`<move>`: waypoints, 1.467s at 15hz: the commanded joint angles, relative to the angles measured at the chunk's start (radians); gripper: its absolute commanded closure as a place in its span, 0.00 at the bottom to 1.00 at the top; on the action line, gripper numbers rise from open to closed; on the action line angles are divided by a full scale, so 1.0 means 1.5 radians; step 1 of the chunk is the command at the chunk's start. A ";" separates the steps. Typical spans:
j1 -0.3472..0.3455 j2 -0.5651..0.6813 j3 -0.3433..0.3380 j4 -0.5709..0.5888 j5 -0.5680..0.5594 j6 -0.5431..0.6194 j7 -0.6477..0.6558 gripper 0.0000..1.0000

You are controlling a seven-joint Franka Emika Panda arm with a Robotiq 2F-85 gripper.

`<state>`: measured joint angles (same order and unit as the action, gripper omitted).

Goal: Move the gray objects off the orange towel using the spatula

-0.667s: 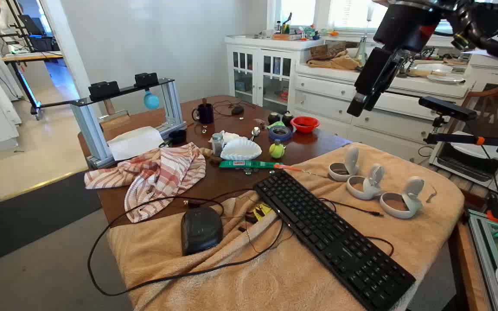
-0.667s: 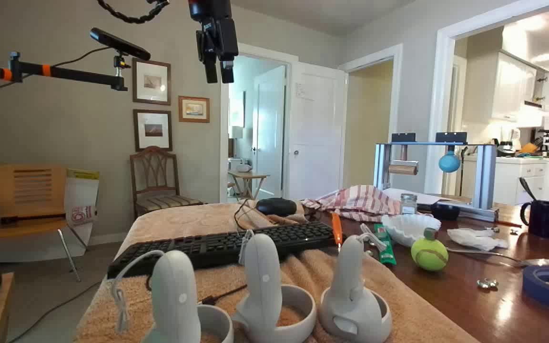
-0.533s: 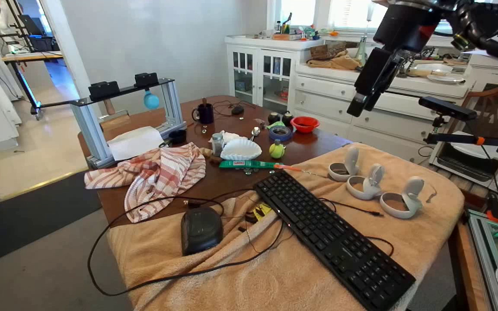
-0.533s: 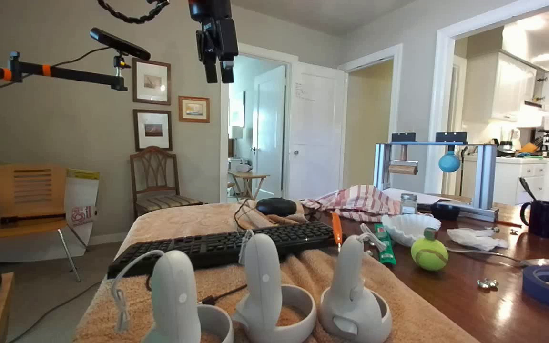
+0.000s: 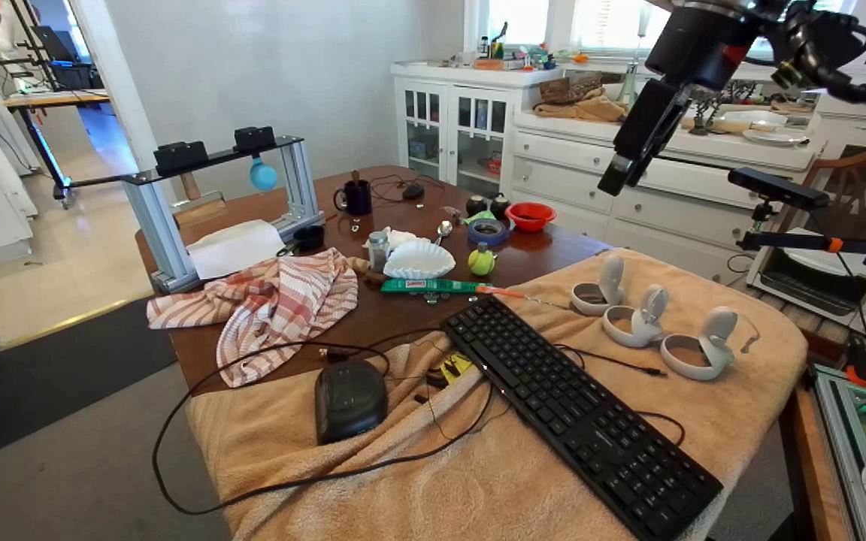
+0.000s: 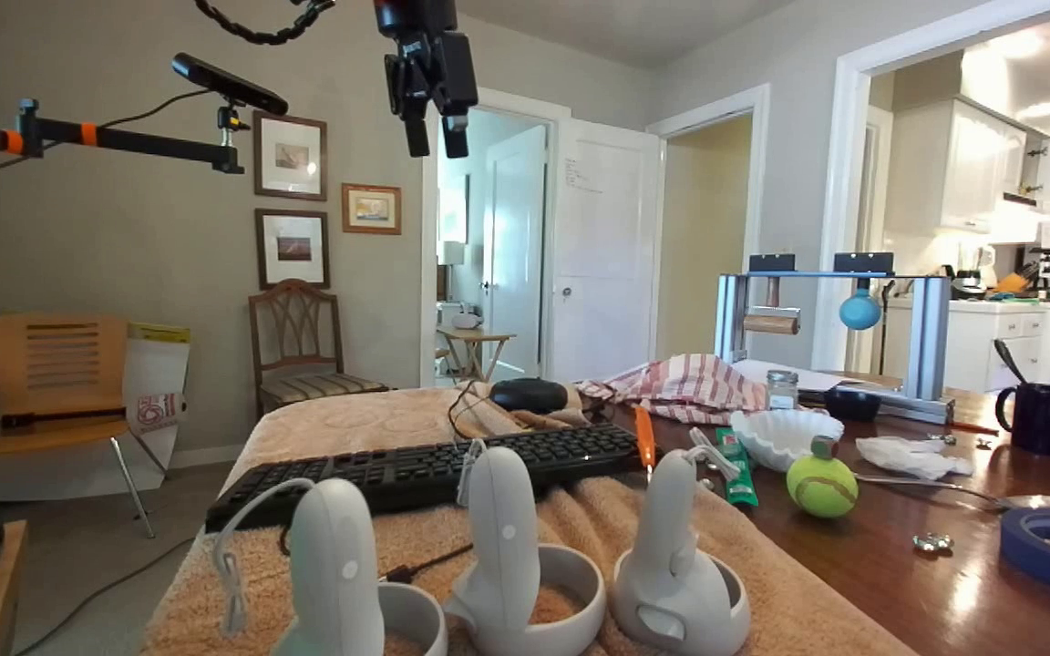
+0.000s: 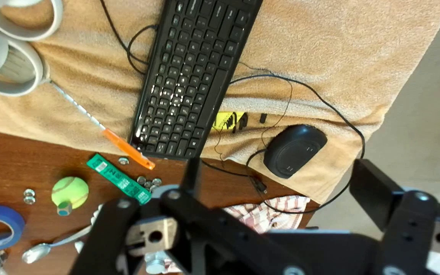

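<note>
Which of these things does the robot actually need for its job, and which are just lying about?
For the job: gripper, orange-handled spatula, three gray objects, orange towel.
Just lying about: black keyboard, tennis ball, blue tape roll, checked cloth, red bowl.

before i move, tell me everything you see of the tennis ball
The tennis ball looks fuzzy and yellow-green, with a curved seam. It rests on the brown tabletop, off the orange towel, near the blue tape roll. A small blunt piece seems to sit on top; nothing else appears to touch it.
</note>
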<state>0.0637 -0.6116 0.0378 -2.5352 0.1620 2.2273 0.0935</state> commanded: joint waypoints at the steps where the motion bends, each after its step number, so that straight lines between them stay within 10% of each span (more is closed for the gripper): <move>1: 0.026 -0.016 -0.076 -0.065 0.029 0.087 -0.159 0.00; 15: 0.085 0.040 -0.339 -0.137 0.065 0.189 -0.673 0.00; 22: 0.079 0.193 -0.361 -0.081 0.121 0.228 -0.789 0.00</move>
<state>0.1766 -0.4593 -0.5070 -2.7128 0.2791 2.5157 -1.0235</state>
